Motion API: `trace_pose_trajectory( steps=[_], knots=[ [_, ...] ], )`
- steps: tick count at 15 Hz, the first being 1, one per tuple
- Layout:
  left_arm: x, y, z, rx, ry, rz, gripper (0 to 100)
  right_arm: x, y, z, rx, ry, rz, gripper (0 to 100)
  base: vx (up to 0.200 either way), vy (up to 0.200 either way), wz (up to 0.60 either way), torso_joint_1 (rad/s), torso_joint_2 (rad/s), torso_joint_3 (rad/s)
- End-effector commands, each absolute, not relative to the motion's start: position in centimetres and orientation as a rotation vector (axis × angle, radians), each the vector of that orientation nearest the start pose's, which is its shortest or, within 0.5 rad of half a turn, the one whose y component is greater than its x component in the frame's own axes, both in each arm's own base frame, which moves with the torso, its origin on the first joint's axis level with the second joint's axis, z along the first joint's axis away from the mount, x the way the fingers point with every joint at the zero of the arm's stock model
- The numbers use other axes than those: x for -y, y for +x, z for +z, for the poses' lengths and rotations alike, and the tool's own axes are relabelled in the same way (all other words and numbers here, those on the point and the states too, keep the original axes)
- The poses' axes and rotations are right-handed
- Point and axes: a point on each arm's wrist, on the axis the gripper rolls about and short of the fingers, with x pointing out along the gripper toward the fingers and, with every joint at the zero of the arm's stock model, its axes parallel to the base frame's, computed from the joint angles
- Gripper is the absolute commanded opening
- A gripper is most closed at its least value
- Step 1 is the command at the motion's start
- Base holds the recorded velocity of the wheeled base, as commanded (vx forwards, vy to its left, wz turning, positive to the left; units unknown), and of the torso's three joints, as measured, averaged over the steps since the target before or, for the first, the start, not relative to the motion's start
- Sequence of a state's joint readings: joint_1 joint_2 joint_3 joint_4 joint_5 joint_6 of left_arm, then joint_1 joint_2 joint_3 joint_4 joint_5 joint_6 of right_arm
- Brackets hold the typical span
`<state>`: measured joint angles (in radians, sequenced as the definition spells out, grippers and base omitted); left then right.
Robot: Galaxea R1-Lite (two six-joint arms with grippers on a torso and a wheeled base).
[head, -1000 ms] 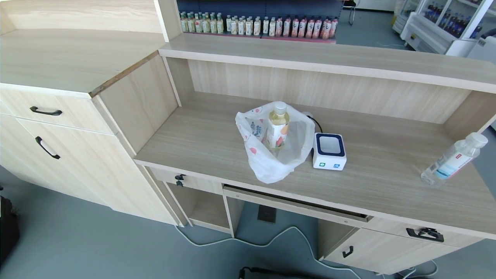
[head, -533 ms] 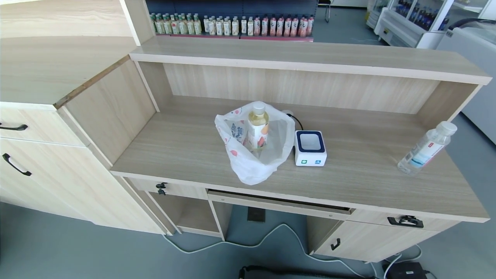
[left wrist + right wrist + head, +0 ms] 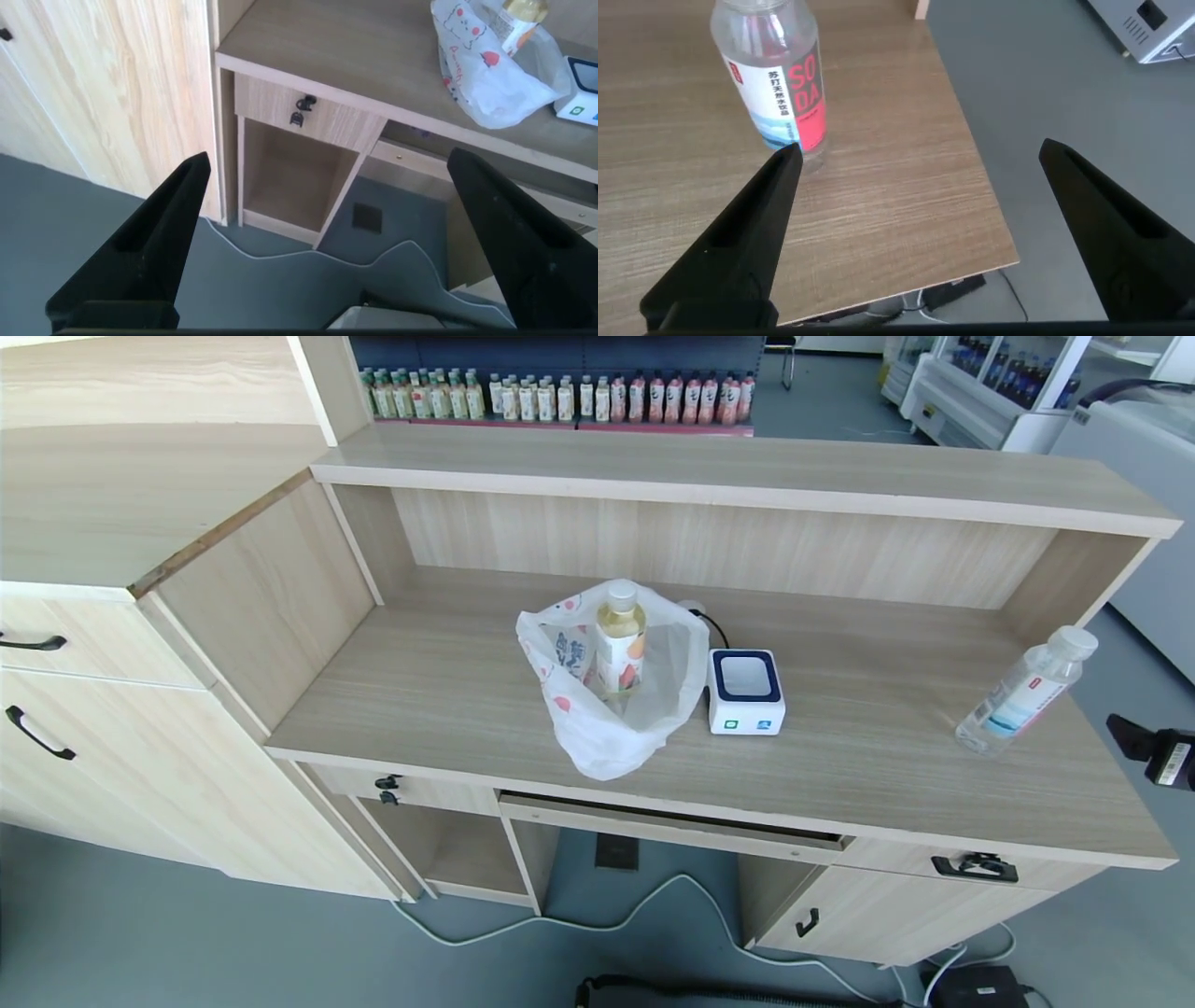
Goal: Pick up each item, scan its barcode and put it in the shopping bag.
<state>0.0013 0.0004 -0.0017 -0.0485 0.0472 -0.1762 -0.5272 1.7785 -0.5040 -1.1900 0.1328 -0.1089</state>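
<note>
A white plastic shopping bag (image 3: 597, 728) stands open on the wooden counter (image 3: 868, 747), with a yellow drink bottle (image 3: 619, 639) upright inside it. Just right of the bag sits a white and blue barcode scanner (image 3: 744, 693). A clear water bottle (image 3: 1025, 695) with a red and blue label stands near the counter's right end. My right gripper (image 3: 924, 247) hangs open beside and slightly above that bottle (image 3: 775, 75), off the counter's right edge; one finger (image 3: 1130, 737) shows there. My left gripper (image 3: 336, 252) is open, low in front of the counter's left part, with the bag (image 3: 486, 70) farther off.
A cable (image 3: 711, 623) runs from the scanner to the back wall. Under the counter are an open cubby (image 3: 294, 182), a locked drawer (image 3: 301, 107) and floor cables (image 3: 597, 919). A taller cabinet (image 3: 140, 523) adjoins on the left. A raised shelf (image 3: 747, 471) overhangs the back.
The head camera shifted between the earliest frame and now; the items have not moved on the counter. My right gripper has come into the head view at the right edge.
</note>
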Motion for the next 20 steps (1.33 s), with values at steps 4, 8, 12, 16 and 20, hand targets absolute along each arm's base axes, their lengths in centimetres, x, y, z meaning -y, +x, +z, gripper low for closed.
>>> trace_pose_trajectory(
  steps=[4,8,12,16,20],
  knots=[
    [-0.1,-2.3,8.1,0.055,-0.177,0.044,100,13.4,29.1,12.3,-0.102,-0.088,-0.304,100,0.0,0.0,0.0,0.0,0.0,0.0],
    [-0.1,-2.3,8.1,0.055,-0.177,0.044,100,14.1,30.5,11.8,-0.098,-0.106,-0.304,100,0.0,0.0,0.0,0.0,0.0,0.0],
    [-0.1,-2.3,8.1,0.055,-0.177,0.044,100,13.7,30.9,11.6,-0.104,-0.096,-0.29,100,0.0,0.0,0.0,0.0,0.0,0.0],
    [-0.1,-2.3,8.1,0.055,-0.177,0.044,100,13.8,32.5,11.8,-0.068,-0.112,-0.277,100,0.0,0.0,0.0,0.0,0.0,0.0],
    [-0.1,-2.3,8.1,0.055,-0.177,0.044,100,13.6,33.3,11.5,-0.068,-0.132,-0.263,100,0.0,0.0,0.0,0.0,0.0,0.0]
  ],
)
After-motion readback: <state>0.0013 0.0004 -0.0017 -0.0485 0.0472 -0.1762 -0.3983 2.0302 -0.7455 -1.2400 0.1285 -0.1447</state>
